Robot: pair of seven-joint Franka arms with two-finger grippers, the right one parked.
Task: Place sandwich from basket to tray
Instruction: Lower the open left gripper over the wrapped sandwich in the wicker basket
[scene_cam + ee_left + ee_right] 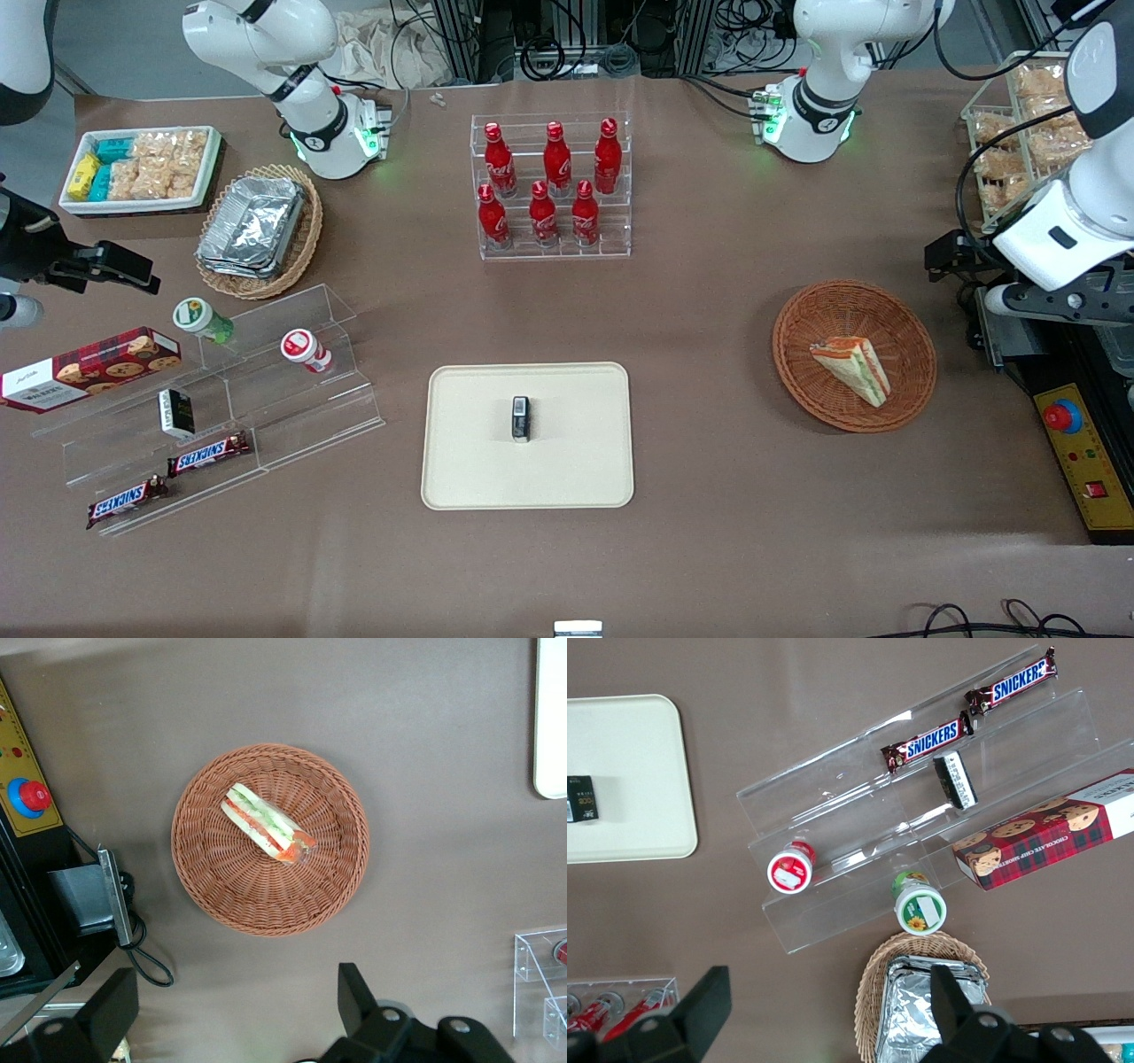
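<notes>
A brown matte worktop [726, 292] carried everything, with cables and frame legs along its farthest edge. Toward the working arm's end sat the basket [912, 390], round, shallow, reddish-brown wicker, and in it lay the sandwich [852, 368], a pale triangular wedge with orange-red and green layers under clear wrap. The tray [567, 478], flat, cream, round-cornered with a low rim, rested near the middle of the worktop set back from its front edge, well apart from the basket, with a small dark object [521, 418] at its centre.

The hand [235, 1014] hung high above the worktop beside the basket, its dark fingers [356, 999] spread wide and holding nothing.

The wrap looked slick and the bread soft, so a pinch across the sloped faces could probably slip or crush the wedge. The light basket might shift or lift if a fingertip snagged the weave. Setting down, the sandwich could land on the dark object and tip.
</notes>
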